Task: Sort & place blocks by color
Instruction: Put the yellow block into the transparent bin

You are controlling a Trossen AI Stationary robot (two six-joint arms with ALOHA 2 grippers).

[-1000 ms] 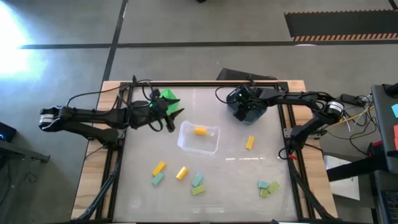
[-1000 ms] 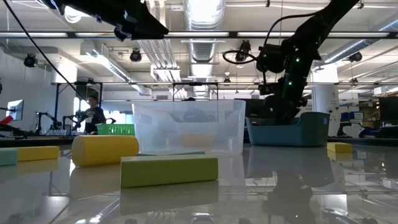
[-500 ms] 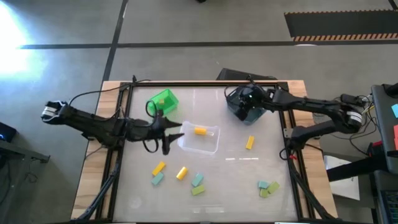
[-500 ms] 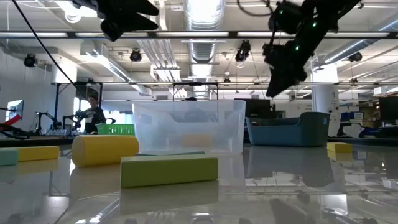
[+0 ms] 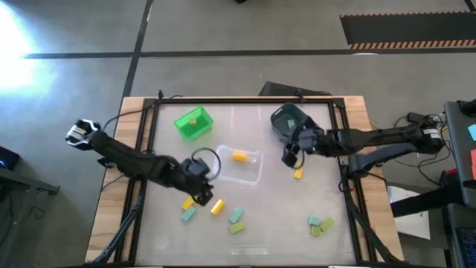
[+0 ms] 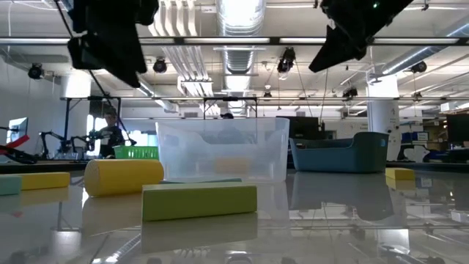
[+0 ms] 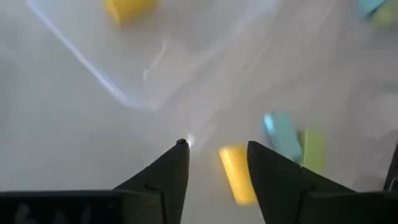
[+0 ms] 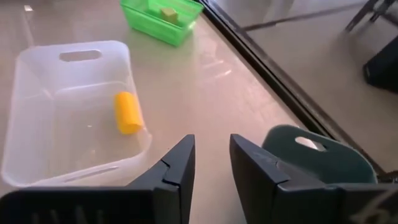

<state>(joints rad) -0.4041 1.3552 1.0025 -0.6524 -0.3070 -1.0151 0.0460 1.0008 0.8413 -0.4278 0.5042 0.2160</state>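
Observation:
Loose blocks lie flat on the table's near half: yellow ones [image 5: 190, 201] [image 5: 216, 208], a pale teal one [image 5: 236, 216], a light green one [image 5: 236, 228], and one more yellow [image 5: 298, 173] at the right. My left gripper [image 5: 202, 186] hangs open above the near-left group. In its wrist view a yellow block [image 7: 236, 174] shows beyond the open gripper [image 7: 214, 146], untouched. My right gripper [image 5: 287, 156] is moving, open [image 8: 211, 140], between the dark blue-grey bin [image 5: 288, 119] and the clear bin [image 5: 239, 165], holding nothing.
The clear bin holds one yellow block [image 8: 127, 112]. The bright green bin [image 5: 193, 123] at the far left holds a light green block [image 8: 168, 12]. More teal and green blocks [image 5: 320, 223] lie near the right front. A teal block [image 5: 187, 214] lies at the near left.
My left gripper has swung from over the green bin toward the near edge and tipped downward over the loose blocks. My right gripper has risen out of the dark blue-grey bin and moved toward the near edge, still moving beside the clear bin.

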